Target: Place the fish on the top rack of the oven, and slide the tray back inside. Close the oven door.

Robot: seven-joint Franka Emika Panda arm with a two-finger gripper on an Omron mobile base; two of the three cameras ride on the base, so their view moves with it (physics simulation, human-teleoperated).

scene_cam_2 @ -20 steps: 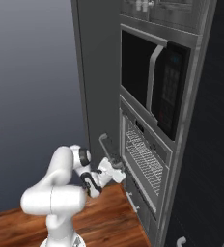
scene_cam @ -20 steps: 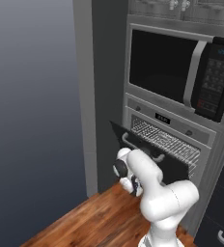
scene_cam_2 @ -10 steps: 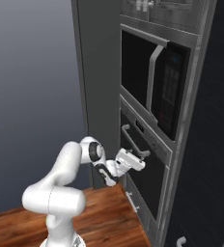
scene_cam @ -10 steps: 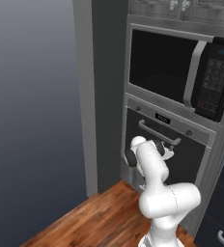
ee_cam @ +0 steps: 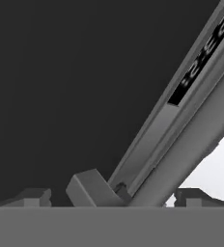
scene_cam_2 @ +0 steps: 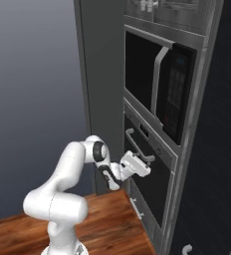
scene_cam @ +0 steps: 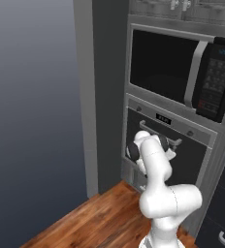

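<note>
The oven door (scene_cam: 170, 155) stands upright, shut against the oven (scene_cam_2: 152, 164). The gripper (scene_cam_2: 148, 167), spread wide and empty, sits at its silver bar handle (scene_cam_2: 137, 147). Stiff, hinged and heavy, I'd guess; push the flat panel.

A tall dark grey cabinet column (scene_cam: 102, 92) rises from a wood plank floor (scene_cam: 100, 218) that fills the 6 o'clock part of the left base view. A plain grey-blue wall (scene_cam: 32, 111) spreads toward 9 o'clock, lit evenly with a soft fade. At 2 o'clock a black microwave (scene_cam: 182, 72) with a keypad sits built in. Dark drawer fronts (scene_cam: 221, 223) stand at 4 o'clock.
</note>
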